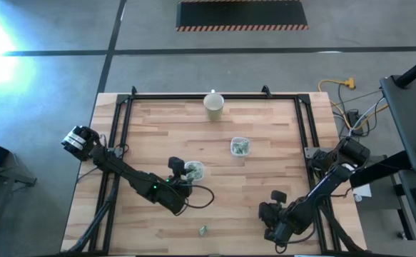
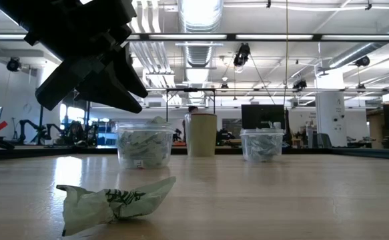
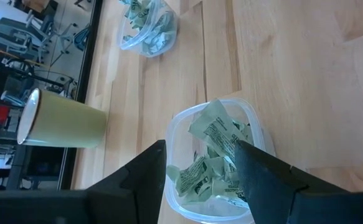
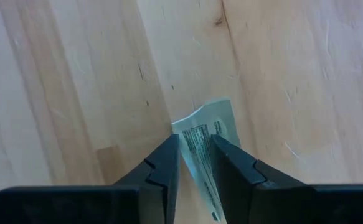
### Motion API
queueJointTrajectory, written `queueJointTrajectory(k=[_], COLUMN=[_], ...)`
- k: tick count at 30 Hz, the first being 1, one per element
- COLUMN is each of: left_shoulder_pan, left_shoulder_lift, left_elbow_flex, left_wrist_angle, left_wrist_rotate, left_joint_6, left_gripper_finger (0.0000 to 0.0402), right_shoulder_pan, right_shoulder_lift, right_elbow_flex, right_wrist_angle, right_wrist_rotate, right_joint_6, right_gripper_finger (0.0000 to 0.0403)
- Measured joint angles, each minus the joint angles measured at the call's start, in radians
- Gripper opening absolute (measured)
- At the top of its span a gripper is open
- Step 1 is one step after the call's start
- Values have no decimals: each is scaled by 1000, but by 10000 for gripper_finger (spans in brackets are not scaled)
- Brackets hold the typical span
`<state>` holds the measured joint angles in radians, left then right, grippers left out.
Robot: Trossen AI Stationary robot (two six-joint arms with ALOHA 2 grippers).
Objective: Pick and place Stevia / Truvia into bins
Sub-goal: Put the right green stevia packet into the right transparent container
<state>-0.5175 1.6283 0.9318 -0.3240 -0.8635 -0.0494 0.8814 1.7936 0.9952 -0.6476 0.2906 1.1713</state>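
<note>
- The left gripper (image 1: 186, 168) hovered over the nearer clear plastic bin (image 1: 193, 170) near the middle of the wooden table (image 1: 165, 128), its two fingers (image 3: 145, 177) spread wide with nothing between them.
- Seen from the left wrist, that bin (image 3: 213, 163) was packed with crumpled pale green and white Stevia packets (image 3: 217, 134), lying directly between and below the parted fingers.
- A second clear bin (image 1: 240, 147) stood well apart, farther back and to the right, also holding green packets; the left wrist view caught it (image 3: 147, 28) beyond the first.
- A cream round cup (image 1: 214, 104) stood upright at the table's far edge, near the centre.
- The right gripper (image 1: 274, 212) worked low at the table's near right, its fingers (image 4: 162, 163) part open over a single pale green printed packet (image 4: 207, 134) that lay between and below them on the bare wood.
- One loose, crumpled green packet (image 1: 203, 230) lay on the table near the front edge, between the two arms; the low view showed it (image 2: 114, 200) rumpled in the foreground, with both bins and the cup lined up behind it.
</note>
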Motion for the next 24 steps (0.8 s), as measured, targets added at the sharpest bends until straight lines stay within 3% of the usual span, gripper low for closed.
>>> queueJointTrajectory(k=[13, 24], left_shoulder_pan=[0, -1], left_shoulder_lift=[0, 0], left_elbow_flex=[0, 0], left_wrist_angle=[0, 0], left_wrist_rotate=[2, 2], left_joint_6=[0, 2], left_gripper_finger=[174, 174], right_shoulder_pan=[0, -1], right_shoulder_lift=[30, 28], right_elbow_flex=[1, 96], right_wrist_angle=[-5, -145], right_wrist_rotate=[10, 191], right_joint_6=[-60, -219], right_gripper_finger=[10, 8])
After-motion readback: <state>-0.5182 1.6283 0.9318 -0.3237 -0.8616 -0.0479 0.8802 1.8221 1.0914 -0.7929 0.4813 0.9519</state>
